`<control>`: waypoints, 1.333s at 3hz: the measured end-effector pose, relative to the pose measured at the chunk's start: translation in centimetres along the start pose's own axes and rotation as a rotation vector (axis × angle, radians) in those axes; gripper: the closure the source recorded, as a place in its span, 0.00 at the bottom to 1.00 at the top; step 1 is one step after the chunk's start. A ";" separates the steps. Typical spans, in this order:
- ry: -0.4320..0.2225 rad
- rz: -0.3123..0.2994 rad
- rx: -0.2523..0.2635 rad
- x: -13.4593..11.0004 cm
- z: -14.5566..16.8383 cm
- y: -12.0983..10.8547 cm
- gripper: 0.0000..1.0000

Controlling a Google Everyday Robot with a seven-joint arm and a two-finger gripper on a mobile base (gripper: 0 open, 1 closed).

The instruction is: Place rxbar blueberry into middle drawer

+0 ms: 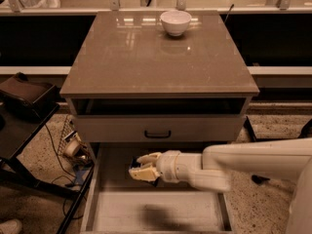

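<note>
My gripper (142, 167) hangs over the open middle drawer (113, 214), above the left half of its floor, and the white arm reaches in from the right. The cream fingers (148, 158) are shut on a small dark navy wrapper, the rxbar blueberry (133, 169). Only a sliver of it shows between them. The bar is held a little above the drawer's bare floor, where a dark shadow lies under it.
A white bowl (176, 22) stands at the back of the cabinet top (146, 62). A closed drawer front with a black handle (157, 134) sits just above the gripper. A black stand (24, 99) and cables with a tape roll (73, 148) lie at the left.
</note>
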State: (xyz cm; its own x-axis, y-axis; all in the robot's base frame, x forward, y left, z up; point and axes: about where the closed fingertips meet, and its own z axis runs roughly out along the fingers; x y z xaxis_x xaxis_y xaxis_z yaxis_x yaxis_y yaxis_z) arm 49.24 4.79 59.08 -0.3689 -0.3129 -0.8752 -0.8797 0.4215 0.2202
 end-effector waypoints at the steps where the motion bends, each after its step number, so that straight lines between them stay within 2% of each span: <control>1: -0.075 0.058 0.055 5.1 0.9 -1.9 1.00; 2: -0.081 0.045 0.063 8.0 0.7 -1.9 1.00; 4: -0.082 0.042 0.056 7.8 1.0 -1.7 0.60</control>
State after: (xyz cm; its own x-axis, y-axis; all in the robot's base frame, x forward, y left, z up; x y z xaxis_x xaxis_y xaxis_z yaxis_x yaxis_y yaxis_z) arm 48.16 2.50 51.49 -0.3774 -0.2242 -0.8985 -0.8449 0.4805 0.2350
